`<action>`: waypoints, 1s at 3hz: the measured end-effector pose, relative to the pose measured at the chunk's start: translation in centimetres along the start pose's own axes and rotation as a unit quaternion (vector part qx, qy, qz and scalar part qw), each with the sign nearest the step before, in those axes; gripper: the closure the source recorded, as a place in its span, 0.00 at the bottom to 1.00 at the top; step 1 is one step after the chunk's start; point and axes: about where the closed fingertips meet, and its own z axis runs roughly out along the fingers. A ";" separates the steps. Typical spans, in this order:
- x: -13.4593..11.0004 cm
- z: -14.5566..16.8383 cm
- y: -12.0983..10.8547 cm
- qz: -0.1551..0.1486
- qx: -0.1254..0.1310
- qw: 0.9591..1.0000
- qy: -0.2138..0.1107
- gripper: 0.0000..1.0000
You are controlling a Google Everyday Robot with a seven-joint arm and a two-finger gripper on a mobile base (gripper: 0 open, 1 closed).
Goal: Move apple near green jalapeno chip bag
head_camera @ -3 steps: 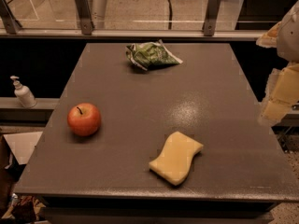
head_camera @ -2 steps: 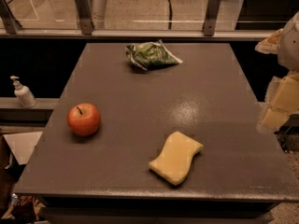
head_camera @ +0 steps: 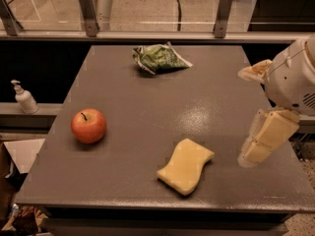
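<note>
Nearest: yellow sponge lying flat at the front of the desk, unmoved. Just right of it, end effector hanging over the desk's right edge, lower and further inward than a second ago. It stands fully open; carrying none of the desk items. Further back on the left, apple sitting stem-up in the same spot, well apart from the end effector. Far end: green jalapeno chip bag, crumpled, unmoved, well apart from the apple. Looks like the approach only just starting; reach to apple, grasp and carry toward bag all still to do.
</note>
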 end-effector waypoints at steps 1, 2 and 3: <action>-3.0 2.0 1.3 0.001 -0.023 0.998 -0.057 0.00; -6.8 3.4 2.6 0.003 -0.044 0.993 -0.112 0.00; -10.7 4.7 3.9 0.002 -0.059 0.984 -0.168 0.00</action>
